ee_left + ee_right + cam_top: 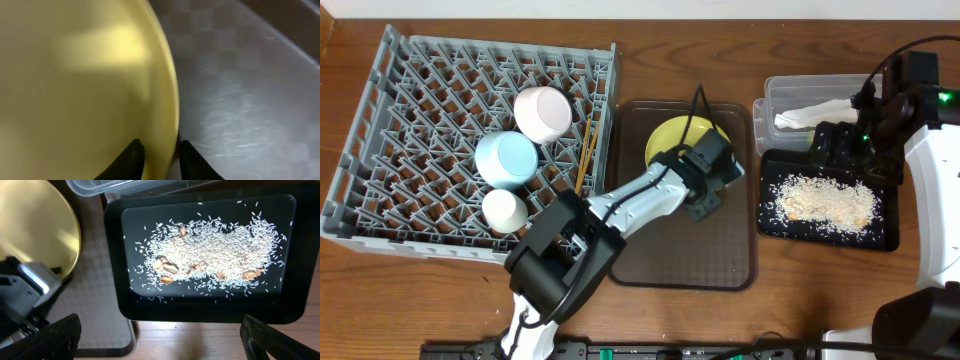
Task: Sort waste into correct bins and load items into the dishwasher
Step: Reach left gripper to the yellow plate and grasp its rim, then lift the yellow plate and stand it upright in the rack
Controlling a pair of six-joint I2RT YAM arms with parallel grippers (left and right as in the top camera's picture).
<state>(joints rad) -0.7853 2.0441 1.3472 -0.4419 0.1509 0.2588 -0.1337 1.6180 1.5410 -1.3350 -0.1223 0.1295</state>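
Left arm: reaching in from the near edge of the table, slanting across the brown tray, wrist tipped down at the plate.
Left gripper: clenched on the yellow plate, with one fingertip on its face and the other just outside the rim.
Yellow plate: at the far end of the brown tray, partly hidden under the wrist.
Right arm: coming in from the right, bent over the two bins.
Right gripper: fingers spread wide, gripping nothing, hovering above the black tray.
Black tray: on the table beside the brown tray, with rice crumbs scattered inside.
Clear tub: just behind the black tray, with the white napkin in it.
Dish rack: far left, holding the white bowl, light blue bowl and small cup, with the chopsticks along its right side.
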